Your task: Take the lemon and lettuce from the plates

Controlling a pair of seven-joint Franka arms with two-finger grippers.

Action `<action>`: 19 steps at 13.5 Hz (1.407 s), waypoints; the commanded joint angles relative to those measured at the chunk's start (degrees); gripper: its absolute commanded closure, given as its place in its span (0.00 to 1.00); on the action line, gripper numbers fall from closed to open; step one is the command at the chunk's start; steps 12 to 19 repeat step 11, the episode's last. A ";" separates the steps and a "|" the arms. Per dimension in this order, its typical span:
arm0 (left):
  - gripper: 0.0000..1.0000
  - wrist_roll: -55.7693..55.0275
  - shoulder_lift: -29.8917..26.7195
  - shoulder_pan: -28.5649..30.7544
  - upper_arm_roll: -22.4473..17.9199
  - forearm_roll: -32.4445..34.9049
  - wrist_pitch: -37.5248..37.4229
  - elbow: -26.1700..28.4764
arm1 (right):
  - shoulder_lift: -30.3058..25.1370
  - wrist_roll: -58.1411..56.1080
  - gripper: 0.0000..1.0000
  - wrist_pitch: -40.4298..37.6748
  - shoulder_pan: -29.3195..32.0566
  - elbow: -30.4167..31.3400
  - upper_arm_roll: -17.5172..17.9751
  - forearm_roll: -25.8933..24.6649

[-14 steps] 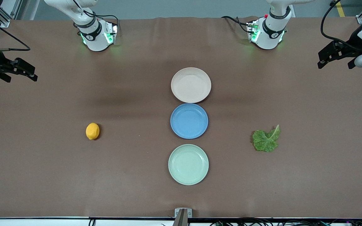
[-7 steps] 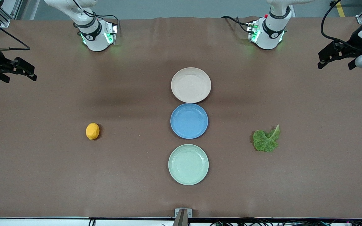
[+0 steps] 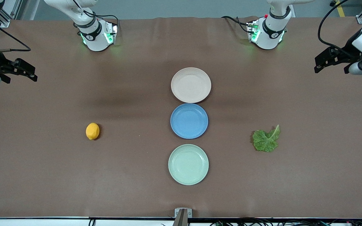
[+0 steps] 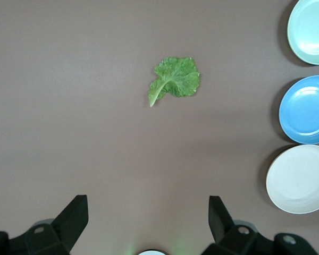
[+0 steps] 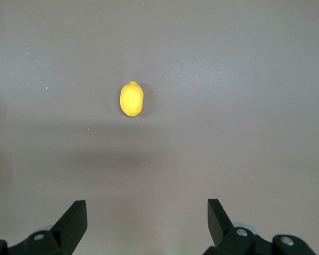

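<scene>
Brown table (image 3: 42,175): unlabelled lemon (image 3: 92,131), lettuce (image 3: 266,140), three plates (image 3: 191,85).

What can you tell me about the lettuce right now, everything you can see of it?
The lettuce is a single crinkled green leaf with a paler stem tip and a pale rib up its middle, looking fresh and soft. It lies flat on the bare brown table toward the left arm's end, not on any plate. Its stem tip points away from the front camera. Nothing touches it; the open left gripper is apart from it.
</scene>
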State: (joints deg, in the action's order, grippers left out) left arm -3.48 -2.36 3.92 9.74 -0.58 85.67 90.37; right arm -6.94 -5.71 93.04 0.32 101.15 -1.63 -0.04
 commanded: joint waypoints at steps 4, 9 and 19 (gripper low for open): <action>0.00 0.66 3.07 0.12 0.28 1.28 -0.68 -4.24 | -0.09 -0.09 0.00 -0.06 1.18 -0.16 0.93 1.18; 0.00 0.05 2.36 0.12 0.20 1.46 -0.68 -4.42 | -0.27 -0.09 0.00 0.65 1.18 -0.08 0.93 1.27; 0.00 0.05 2.36 0.21 0.11 1.46 -0.68 -4.42 | -0.27 -0.09 0.00 0.82 1.18 -0.16 0.93 1.27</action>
